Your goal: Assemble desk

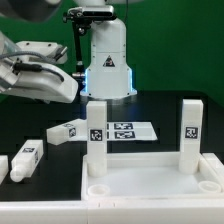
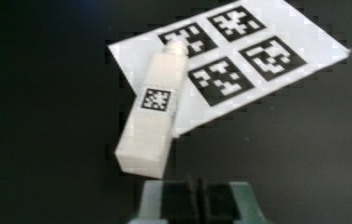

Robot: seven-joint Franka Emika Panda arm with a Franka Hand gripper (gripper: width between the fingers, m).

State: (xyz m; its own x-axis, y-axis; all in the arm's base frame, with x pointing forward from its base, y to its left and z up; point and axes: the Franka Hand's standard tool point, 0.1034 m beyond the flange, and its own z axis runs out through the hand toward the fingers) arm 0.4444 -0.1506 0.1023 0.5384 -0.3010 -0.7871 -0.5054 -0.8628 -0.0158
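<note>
1. Two fingers form the claw point(image 2: 191, 186). Its jaws are pressed fully together with nothing between them, and it hangs clear above the table.
2. Loose leg point(image 2: 155, 115): it lies flat with its tag face up, one end just beyond the fingertips. The other end lies on the marker board point(image 2: 226, 55), past its edge and over part of a marker. It is probably the next part to fetch, and the jaws must open first.
3. Second loose leg point(image 1: 25, 158): it lies flat, well apart from the marker board toward the exterior view's left, awaiting its turn.
4. Tabletop point(image 1: 150, 185): it sits near the marker board, rim upward so that the corner sockets can receive legs.
5. Upright legs point(image 1: 97, 135) point(image 1: 190, 132): they stand in the two tabletop corners nearest the marker board. By this judgement the desk is half legged.
</note>
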